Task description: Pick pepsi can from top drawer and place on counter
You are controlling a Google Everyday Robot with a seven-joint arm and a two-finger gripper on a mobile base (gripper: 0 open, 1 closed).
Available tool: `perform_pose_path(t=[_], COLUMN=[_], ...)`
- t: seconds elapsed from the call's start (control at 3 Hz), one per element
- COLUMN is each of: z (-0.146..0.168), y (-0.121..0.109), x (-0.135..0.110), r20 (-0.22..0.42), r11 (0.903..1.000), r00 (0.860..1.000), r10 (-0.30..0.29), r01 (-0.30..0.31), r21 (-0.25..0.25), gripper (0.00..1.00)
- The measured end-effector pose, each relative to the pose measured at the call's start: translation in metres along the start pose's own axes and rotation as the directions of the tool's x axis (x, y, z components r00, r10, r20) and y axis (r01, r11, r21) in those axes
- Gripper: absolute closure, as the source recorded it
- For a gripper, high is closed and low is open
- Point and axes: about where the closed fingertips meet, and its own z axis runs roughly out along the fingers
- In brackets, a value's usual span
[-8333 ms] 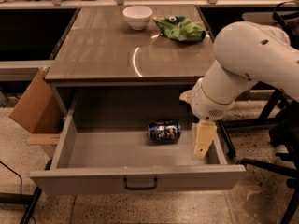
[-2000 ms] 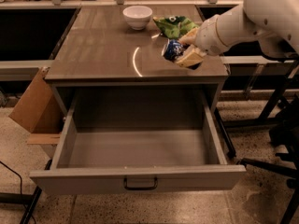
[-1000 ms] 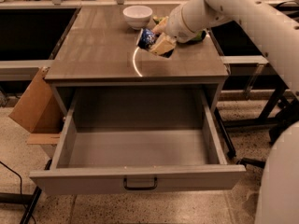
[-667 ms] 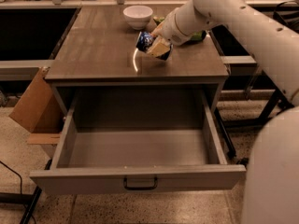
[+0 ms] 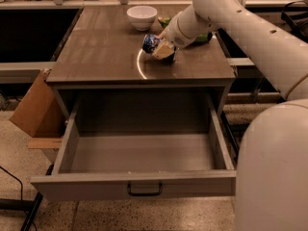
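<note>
The pepsi can (image 5: 150, 43) is dark blue, tilted, and resting on the counter (image 5: 106, 52) near its middle right. My gripper (image 5: 161, 48) is opening to release the can, its tan fingers (image 5: 164, 50) still at the can's right side. The white arm reaches in from the right. The top drawer (image 5: 139, 153) stands pulled open below the counter, its grey inside empty, with a dark bar handle (image 5: 144, 191) on its front panel.
A white bowl (image 5: 142, 17) stands at the back of the counter. A green snack bag (image 5: 166, 21) lies behind the arm, mostly hidden. A tan cardboard panel (image 5: 33, 109) leans at the cabinet's left. My white arm body fills the lower right.
The can was lifted out of the drawer and carried over the counter. In the last second the gripper moved it slightly left and lower toward the counter top.
</note>
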Motion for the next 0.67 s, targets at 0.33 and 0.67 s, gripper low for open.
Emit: perform_pose_path(t=[0.33, 0.67], z=[0.0002, -0.0057], y=[-0.0050, -0.0095], x=[0.0033, 0.0003], r20=[0.000, 0.015], r11=[0.9998, 0.9996], r00=[1.000, 1.000], r10=[0.019, 0.023], r01=[-0.019, -0.023], r21=[0.005, 0.014], gripper=[0.04, 0.00])
